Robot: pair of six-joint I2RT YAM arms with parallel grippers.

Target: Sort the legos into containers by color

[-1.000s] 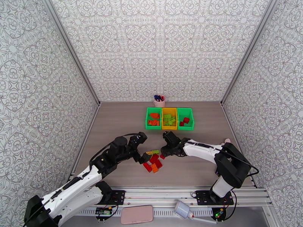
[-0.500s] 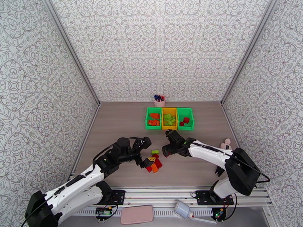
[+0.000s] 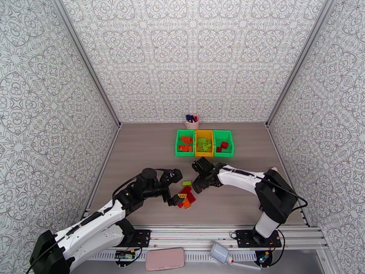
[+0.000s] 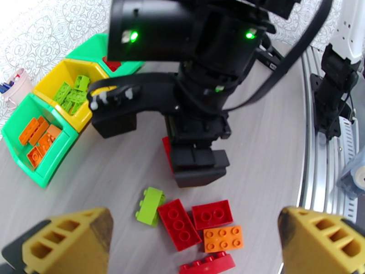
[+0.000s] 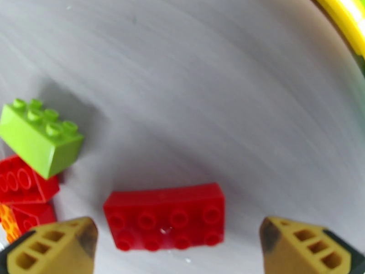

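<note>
Standing wide open and empty, the right fingers [image 5: 50, 245] sit each side of a red lego [image 5: 166, 215] on the table [image 5: 205, 78], the left fingers [image 4: 68, 238] also wide and empty, above six loose legos [image 4: 180, 222] (four red, one green, one orange), three bins [image 3: 204, 155] farther back.

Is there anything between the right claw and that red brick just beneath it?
Nothing visible. The right gripper hangs open over the red brick, which lies flat on bare table between its fingers. The light green brick sits off to one side, apart from it.
</note>
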